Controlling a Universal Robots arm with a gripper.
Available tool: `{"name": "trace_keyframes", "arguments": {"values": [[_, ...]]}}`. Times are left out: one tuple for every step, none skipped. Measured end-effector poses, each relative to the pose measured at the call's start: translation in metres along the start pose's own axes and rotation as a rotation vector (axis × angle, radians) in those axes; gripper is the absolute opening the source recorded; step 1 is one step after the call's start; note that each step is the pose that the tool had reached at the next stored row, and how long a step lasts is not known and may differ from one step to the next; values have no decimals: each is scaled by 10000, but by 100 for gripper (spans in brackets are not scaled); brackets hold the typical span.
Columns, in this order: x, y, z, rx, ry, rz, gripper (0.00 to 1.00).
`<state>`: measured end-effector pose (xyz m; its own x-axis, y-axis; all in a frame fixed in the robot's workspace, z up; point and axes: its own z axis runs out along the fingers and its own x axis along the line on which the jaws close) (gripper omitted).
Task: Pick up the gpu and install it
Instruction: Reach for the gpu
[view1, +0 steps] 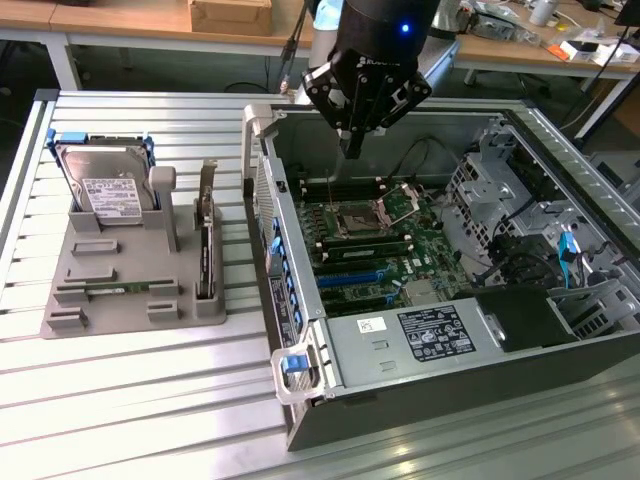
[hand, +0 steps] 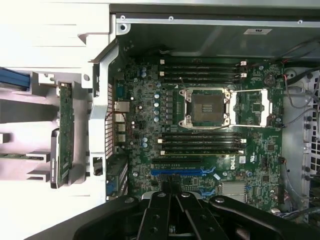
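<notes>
The gpu (view1: 206, 255) stands on edge in a slot of the grey holder (view1: 120, 320), at the exterior view's left of the open computer case (view1: 300, 300). Its metal bracket sticks up at the far end. In the wrist view the gpu (hand: 64, 135) appears as a narrow card beside the case wall. My gripper (view1: 350, 148) hangs over the back part of the case, above the motherboard (view1: 380, 240), well apart from the gpu. Its fingers (hand: 165, 200) are shut with nothing between them. A blue expansion slot (hand: 177, 171) lies on the board just ahead of the fingertips.
A silver hard drive (view1: 105, 190) with blue rails stands at the holder's back, and a thin green memory stick (view1: 112, 290) lies in its front. The case holds a processor socket (hand: 207, 107), drive cages and cables (view1: 530, 240). Desks stand behind the slatted table (view1: 120, 420).
</notes>
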<state>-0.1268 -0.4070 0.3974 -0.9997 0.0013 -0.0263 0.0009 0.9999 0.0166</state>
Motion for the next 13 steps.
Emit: {"name": "trace_keyframes", "arguments": {"values": [[13, 0, 0, 0, 0, 0, 11], [16, 0, -1, 0, 0, -1, 11], [21, 0, -1, 1, 0, 0, 11], [24, 0, 0, -1, -1, -1, 11], [30, 0, -1, 0, 0, 0, 11], [41, 0, -1, 0, 0, 1, 11], [48, 0, -1, 0, 0, 0, 11], [57, 0, -2, 0, 0, 0, 11], [65, -1, -2, 0, 0, 0, 11], [83, 0, -2, 0, 0, 0, 11], [96, 0, -3, 0, -1, 0, 11], [107, 0, -3, 0, -1, 0, 11], [115, 0, -3, 0, -1, 0, 11]]}}
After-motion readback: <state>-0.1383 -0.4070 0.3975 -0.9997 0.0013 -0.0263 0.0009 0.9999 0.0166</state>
